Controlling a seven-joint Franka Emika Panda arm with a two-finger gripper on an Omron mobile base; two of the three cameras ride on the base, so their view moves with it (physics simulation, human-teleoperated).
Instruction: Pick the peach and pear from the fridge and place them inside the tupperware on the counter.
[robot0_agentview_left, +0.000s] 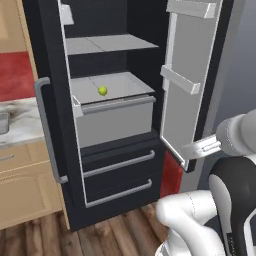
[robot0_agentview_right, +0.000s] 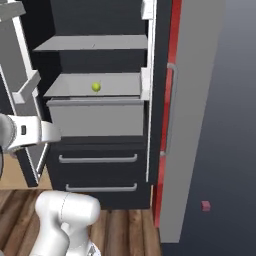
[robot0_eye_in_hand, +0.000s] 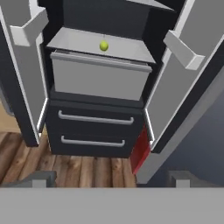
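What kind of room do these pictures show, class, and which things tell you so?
Most likely a home kitchen: an open black fridge with a pear on its shelf, and a marble counter over tan wooden cabinets.

— What are we seeing of our own arm (robot0_agentview_left: 235, 200)?
— We're showing glossy white rounded shells with dark joint sections.
— And toward nine o'clock in the right base view?
— We're wearing a white cuff with one small dark mark.

the fridge (robot0_agentview_left: 55, 75) stands open, black with grey shelves; the small yellow-green pear (robot0_agentview_left: 102, 91) sits on the shelf above its grey drawer (robot0_agentview_left: 115, 120).
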